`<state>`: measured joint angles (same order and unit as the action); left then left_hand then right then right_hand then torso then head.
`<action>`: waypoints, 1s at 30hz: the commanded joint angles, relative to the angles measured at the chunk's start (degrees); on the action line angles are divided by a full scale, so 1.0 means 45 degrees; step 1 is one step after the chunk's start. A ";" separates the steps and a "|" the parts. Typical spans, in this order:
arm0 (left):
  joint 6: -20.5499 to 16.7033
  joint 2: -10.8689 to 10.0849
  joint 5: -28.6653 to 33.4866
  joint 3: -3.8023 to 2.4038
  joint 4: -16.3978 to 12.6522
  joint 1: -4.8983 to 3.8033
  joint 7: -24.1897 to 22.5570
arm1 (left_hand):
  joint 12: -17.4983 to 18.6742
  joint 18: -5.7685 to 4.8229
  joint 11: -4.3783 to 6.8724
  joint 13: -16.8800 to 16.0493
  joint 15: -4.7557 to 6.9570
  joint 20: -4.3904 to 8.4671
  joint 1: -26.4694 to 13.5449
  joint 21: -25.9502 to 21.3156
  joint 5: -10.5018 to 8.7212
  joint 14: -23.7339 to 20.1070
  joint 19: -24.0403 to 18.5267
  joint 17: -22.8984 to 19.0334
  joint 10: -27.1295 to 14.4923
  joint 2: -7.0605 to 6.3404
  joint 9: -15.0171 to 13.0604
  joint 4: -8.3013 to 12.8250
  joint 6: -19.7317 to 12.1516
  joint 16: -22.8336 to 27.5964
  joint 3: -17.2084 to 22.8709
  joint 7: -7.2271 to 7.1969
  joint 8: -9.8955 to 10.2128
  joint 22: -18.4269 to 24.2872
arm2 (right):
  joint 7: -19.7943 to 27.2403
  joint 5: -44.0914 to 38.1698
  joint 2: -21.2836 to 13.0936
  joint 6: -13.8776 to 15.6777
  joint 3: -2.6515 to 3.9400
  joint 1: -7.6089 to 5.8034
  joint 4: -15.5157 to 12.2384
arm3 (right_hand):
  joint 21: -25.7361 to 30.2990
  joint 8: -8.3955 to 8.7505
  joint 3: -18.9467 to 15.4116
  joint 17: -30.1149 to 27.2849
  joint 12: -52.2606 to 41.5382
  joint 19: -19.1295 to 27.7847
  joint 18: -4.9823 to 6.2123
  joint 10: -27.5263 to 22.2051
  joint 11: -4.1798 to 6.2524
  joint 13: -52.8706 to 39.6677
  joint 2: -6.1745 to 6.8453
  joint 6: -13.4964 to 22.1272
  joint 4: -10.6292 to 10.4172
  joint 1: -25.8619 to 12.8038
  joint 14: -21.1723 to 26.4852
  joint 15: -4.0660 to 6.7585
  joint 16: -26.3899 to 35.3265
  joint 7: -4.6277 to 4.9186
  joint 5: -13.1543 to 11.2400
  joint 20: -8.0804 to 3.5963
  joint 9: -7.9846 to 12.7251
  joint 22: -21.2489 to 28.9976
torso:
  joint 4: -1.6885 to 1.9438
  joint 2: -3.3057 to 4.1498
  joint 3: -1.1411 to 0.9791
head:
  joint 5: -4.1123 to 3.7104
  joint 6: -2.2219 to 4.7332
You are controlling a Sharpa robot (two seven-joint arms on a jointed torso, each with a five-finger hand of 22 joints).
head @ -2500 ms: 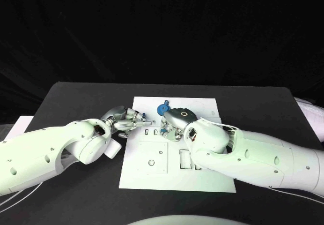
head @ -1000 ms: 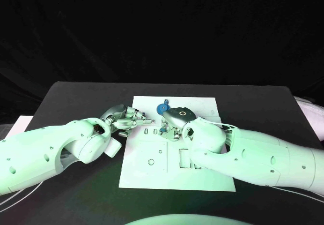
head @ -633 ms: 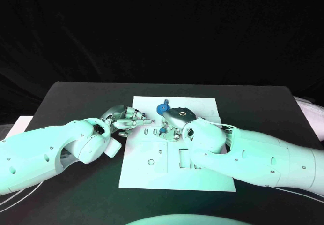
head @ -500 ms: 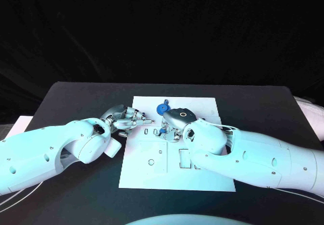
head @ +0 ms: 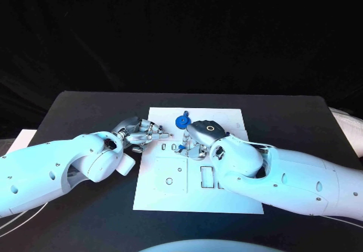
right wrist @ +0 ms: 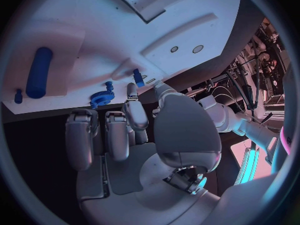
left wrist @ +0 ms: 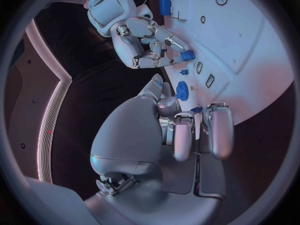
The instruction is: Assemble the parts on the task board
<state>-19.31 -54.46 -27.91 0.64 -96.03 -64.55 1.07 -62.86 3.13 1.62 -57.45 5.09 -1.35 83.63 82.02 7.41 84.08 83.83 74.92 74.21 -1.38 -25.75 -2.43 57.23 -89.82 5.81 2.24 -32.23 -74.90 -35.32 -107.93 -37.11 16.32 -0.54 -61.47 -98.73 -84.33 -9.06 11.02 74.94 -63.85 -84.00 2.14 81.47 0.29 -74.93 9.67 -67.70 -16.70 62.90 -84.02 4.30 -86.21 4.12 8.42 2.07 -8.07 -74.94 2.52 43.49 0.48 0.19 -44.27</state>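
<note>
The right hand (head: pixel 198 137) hovers over the upper middle of the task board (head: pixel 162 197). It has let go of a small blue peg (right wrist: pixel 138 78) between the thumb and one finger, while its other fingers are curled in side by side. The peg's long axis seems to run from the fingertips toward the white plate, more upright than flat, though the tilt is hard to read exactly.

From the head camera, the blue gear (head: pixel 181 122) lies on the board at about 11 o'clock from this hand, just beside its fingertips and apart from the peg. A long blue cylinder (right wrist: pixel 39 72) rests on the board well away from both.

The left hand (head: pixel 138 132) sits at 9 o'clock from the right hand, at the board's left edge where the plate meets the black desk (head: pixel 91 105). Its fingers reach onto the plate near the gear. A speck of blue shows at their tips, but I cannot tell whether they hold anything.

The right hand no longer carries a part and is nearest the small holes. The coming move is likely drawing the hand away, leaving the peg where it is.
</note>
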 commanded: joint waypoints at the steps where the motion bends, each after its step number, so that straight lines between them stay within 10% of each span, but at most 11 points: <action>1: 0.0241 0.0004 0.0063 -0.0008 0.0008 -0.0004 -0.0118 | 0.0031 -0.0121 0.0042 0.0000 -0.0023 -0.0001 0.0051 -0.0049 0.0039 0.1315 0.0267 0.3351 -0.0041 0.0004 0.0013 -0.0005 0.0058 -0.0039 0.0078 -0.0008 0.0050 -0.1280 | -0.0034 -0.0338 -0.0112 0.0557 0.0013 0.0003 -0.0119 | 0.0078 0.0041 -0.0152 0.2065 0.0123 -0.0243 0.0062 -0.0112 -0.0016 -0.0053 0.0130 0.0108 0.0023 0.0043 -0.1052 -0.0054 0.0085 0.0008 0.0059 0.0006 -0.0014 -0.0934 | -0.0019 -0.0004 0.0003 | -0.0002 0.0030; 17: 0.0327 0.0006 0.0063 -0.0006 0.0060 -0.0002 -0.0093 | 0.0554 -0.0118 -0.0058 0.0536 -0.0084 -0.0036 -0.0060 -0.0078 0.0045 0.1315 0.0255 0.3351 -0.0407 -0.0092 0.0244 -0.0049 -0.0234 -0.0039 0.0428 0.0140 0.0469 -0.1273 | 0.1039 0.0352 -0.1457 0.1009 0.0149 -0.0066 -0.1215 | 0.0114 0.0342 -0.0465 0.2087 0.0237 -0.0230 0.0064 -0.0177 -0.0137 -0.0015 0.0050 0.0671 0.0205 0.0985 -0.1057 -0.0135 0.0085 0.0181 0.0241 0.0056 0.0100 -0.0909 | 0.0004 0.0001 0.0013 | 0.0049 0.0018; 30: 0.1227 0.0001 -0.0291 -0.0004 -0.0069 -0.0002 0.0881 | 0.0919 -0.0082 -0.0338 0.0973 -0.0341 -0.0295 -0.1469 -0.0217 0.0159 0.1315 0.0204 0.3351 -0.0533 -0.0122 0.0975 -0.0998 -0.0395 -0.0039 0.1056 0.0454 0.1521 -0.1199 | 0.3036 0.2120 -0.3170 0.0599 0.0243 -0.0323 -0.2395 | 0.0093 0.1143 0.0650 0.2212 0.0304 -0.0245 0.0053 -0.0310 -0.0436 0.0010 -0.0239 0.1498 0.1622 0.3818 -0.1079 -0.0388 0.0004 0.0626 0.2714 0.0287 0.0392 -0.0976 | -0.0032 -0.0024 0.0001 | 0.0114 -0.0010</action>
<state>-17.25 -54.48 -28.03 0.64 -96.04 -64.54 2.56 -58.57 3.13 0.11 -53.03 3.97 -2.18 77.60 81.36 7.94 83.97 84.05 74.91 71.47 -1.99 -21.40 -6.64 55.46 -89.82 10.63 3.97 -25.50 -74.95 -25.88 -101.39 -51.30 20.44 0.54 -62.90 -109.31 -84.00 -4.05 13.78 74.92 -62.63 -84.00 2.14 80.04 -1.37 -74.93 8.64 -61.28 -9.69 79.68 -83.92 2.95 -85.87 7.05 20.30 3.11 -6.33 -74.92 2.45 43.43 0.52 0.69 -44.30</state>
